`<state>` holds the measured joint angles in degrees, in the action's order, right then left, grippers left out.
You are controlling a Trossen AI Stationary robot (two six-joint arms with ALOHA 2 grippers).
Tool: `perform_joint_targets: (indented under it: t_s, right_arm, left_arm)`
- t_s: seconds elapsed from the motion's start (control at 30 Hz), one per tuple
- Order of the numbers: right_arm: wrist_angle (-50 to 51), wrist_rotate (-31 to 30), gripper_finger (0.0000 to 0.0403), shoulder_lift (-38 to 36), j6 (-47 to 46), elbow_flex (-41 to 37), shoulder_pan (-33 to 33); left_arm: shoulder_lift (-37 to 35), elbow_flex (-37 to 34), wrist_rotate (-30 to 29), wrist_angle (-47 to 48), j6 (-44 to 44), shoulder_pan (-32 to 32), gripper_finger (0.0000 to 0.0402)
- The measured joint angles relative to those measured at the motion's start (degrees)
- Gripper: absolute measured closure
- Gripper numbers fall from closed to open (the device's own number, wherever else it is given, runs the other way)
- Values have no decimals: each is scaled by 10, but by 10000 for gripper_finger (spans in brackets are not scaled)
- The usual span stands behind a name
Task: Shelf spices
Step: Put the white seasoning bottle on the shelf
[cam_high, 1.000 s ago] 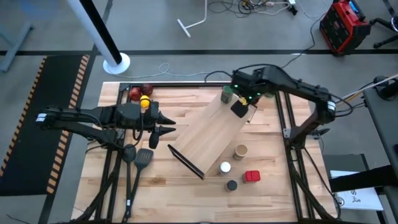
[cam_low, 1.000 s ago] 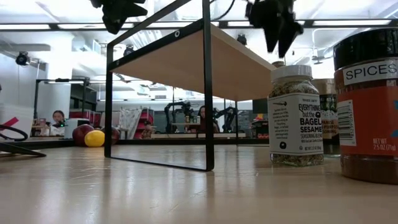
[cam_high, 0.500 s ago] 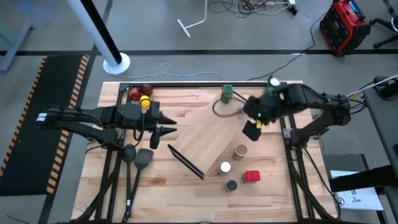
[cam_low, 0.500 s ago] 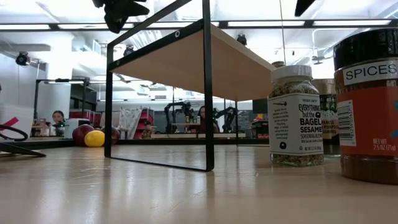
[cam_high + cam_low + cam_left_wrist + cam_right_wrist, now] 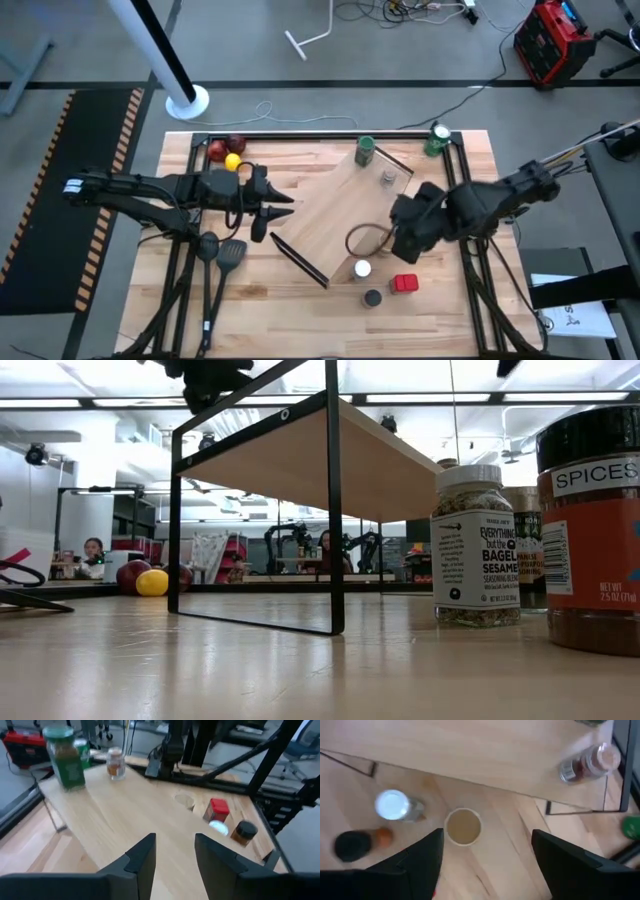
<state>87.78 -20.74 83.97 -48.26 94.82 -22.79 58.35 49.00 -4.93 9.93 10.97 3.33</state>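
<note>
While the right claw hangs wide open and empty directly above the tan-topped jar, having swung there from the shelf's far end, three more jars wait on the worktop just nearer: white-topped, red square-topped and black-topped. Beyond it, the silvery-topped jar now stands on the shelf, near the green-topped one. Judgement: one placement complete, the tan jar next. Left claw waits beside the shelf, part open, holding nothing.
</note>
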Motion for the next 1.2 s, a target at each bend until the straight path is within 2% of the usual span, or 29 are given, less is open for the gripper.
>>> perform_joint_targets:
  t_s: [0.17,0.3,0.43,0.53,0.67,0.97,1.07,1.2]
  right_arm:
    - [-6,-13,102,7,-47,-61,-40]
    - [-59,-20,91,4,-67,-111,-70]
    - [-121,-31,90,0,-81,-157,-101]
    - [-128,-46,93,-2,-111,-190,-124]
    - [-136,-85,92,-11,-167,-232,-161]
    - [-162,-198,96,-15,-264,-294,-234]
    - [-174,-246,93,-15,-300,-315,-252]
    - [-188,-280,93,-15,-349,-347,-275]
  left_arm:
    - [4,14,0,-11,-10,8,269]
    - [18,15,0,-19,-13,20,265]
    - [49,17,0,-68,-30,38,267]
    - [88,38,0,-84,-47,49,271]
    - [160,114,0,-66,-53,69,277]
    - [359,341,1,30,-90,108,286]
    - [421,416,1,102,-90,110,283]
    - [495,528,10,222,-89,110,278]
